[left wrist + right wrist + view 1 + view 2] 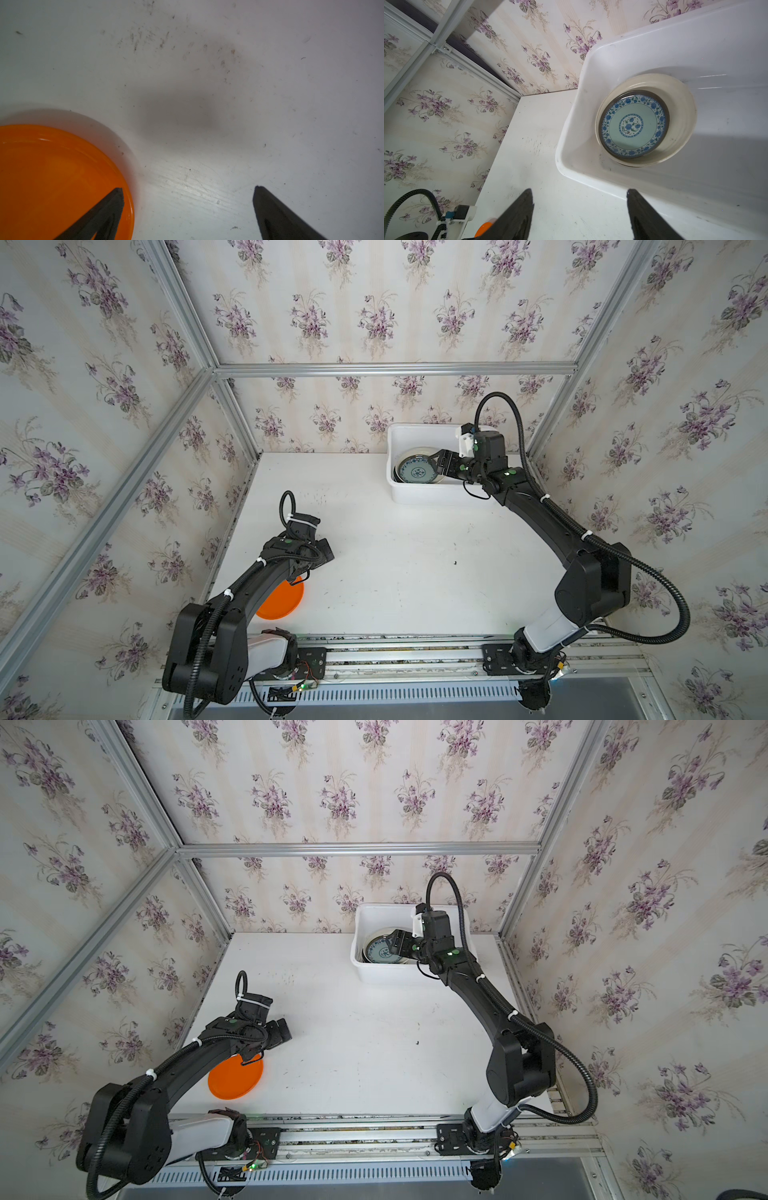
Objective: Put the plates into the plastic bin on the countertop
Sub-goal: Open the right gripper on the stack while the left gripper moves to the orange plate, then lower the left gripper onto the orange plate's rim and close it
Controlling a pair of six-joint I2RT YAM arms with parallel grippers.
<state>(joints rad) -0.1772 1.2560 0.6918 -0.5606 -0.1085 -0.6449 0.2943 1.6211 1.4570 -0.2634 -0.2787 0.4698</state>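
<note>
Since the blue-patterned plate [632, 124] already lies flat on a cream plate [683, 124] inside the plastic bin [571, 116], I judge the job nearly done: only the orange plate [232, 1081] sits out on the bench [395, 572] (front left). My right end effector [579, 190] hangs released and empty over the bin. My left end effector [188, 188] is spread wide beside the orange rim, gripping nothing. Around me are a scuffed white top, floral wallpaper [374, 302] and aluminium rails [395, 369]
</note>
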